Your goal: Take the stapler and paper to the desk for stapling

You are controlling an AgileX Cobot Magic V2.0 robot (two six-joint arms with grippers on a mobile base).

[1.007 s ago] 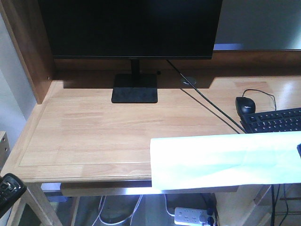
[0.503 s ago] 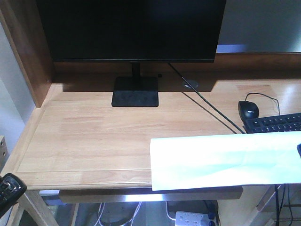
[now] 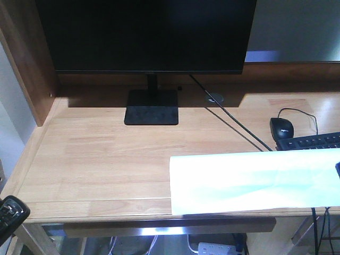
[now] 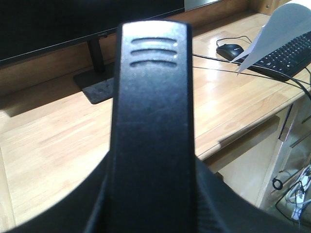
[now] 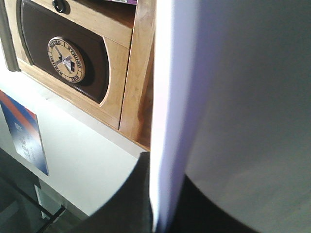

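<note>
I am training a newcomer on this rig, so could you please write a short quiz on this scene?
1. True or false: the paper lies flat on the desk.
2. What sits beside the keyboard? A mouse; B cup; C phone.
3. What does the right gripper hold?
Key: 1 false, it hangs in the air; 2 A; 3 the paper.

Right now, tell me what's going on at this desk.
A two-armed robot faces the desk with supplies in hand. Its right gripper pinches the paper, which hangs over the desk's front right, not yet laid flat. Its left gripper appears to hold the stapler, off the front left corner. Neither is set down yet.
</note>
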